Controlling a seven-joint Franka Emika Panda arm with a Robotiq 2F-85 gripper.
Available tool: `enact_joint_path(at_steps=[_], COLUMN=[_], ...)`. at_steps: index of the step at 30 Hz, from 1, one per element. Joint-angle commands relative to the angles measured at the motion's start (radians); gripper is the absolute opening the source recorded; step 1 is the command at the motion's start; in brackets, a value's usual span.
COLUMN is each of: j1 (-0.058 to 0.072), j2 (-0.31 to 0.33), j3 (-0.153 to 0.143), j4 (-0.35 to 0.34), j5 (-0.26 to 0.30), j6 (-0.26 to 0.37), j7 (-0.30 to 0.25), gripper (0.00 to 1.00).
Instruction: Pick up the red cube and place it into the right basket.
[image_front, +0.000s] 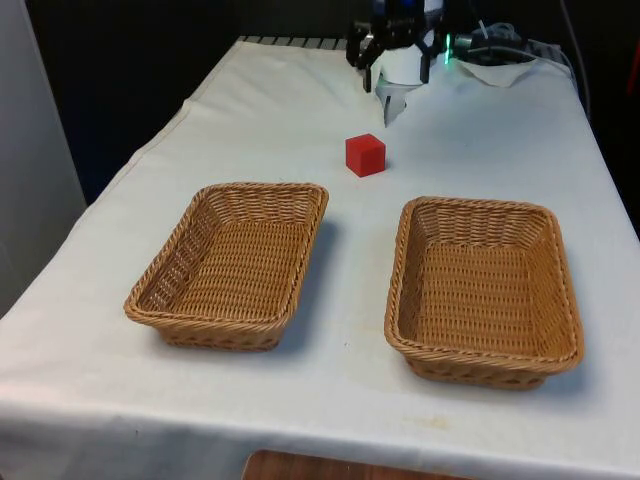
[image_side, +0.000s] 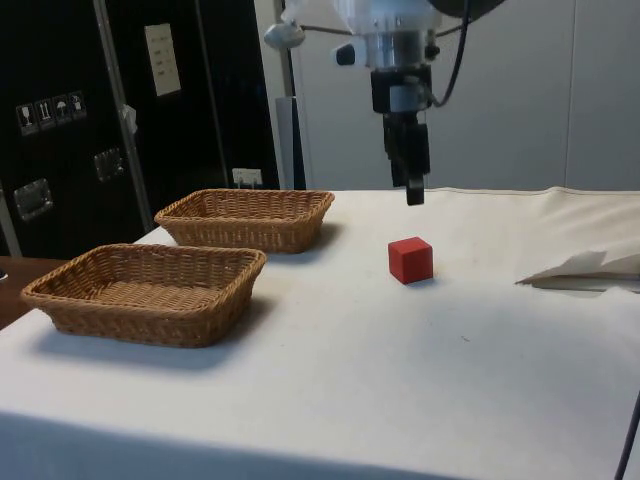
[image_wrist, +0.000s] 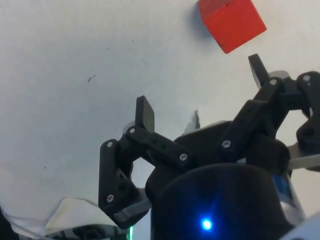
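The red cube (image_front: 365, 155) (image_side: 410, 260) (image_wrist: 231, 22) sits on the white cloth, behind the gap between two wicker baskets. My gripper (image_front: 397, 75) (image_side: 412, 192) (image_wrist: 201, 90) hangs open above the table, a little beyond the cube towards the far end, with nothing between its fingers. The right basket (image_front: 478, 205) (image_side: 130, 320) lies empty at the front view's right. The cube is clear of the fingertips (image_wrist: 145, 112) and rests flat on the cloth.
The left basket (image_front: 265, 187) (image_side: 240, 235), also empty, lies at the front view's left. A crumpled white sheet (image_front: 500, 70) (image_side: 585, 268) lies at the table's far end near the arm. Bare cloth surrounds the cube.
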Motion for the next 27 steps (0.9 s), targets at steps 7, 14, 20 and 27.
enact_joint_path(at_steps=[7, 14, 20, 27], j1=[-0.002, -0.002, -0.005, -0.003], j2=[0.081, 0.156, 0.214, 0.238], j3=[-0.043, -0.084, -0.107, -0.104], j4=[-0.015, -0.012, -0.003, 0.003], j5=[0.007, 0.019, 0.023, 0.018], j6=[0.092, 0.161, 0.207, 0.225], j7=[-0.095, -0.163, -0.197, -0.188], gripper=[1.0, 1.0, 1.0, 1.0])
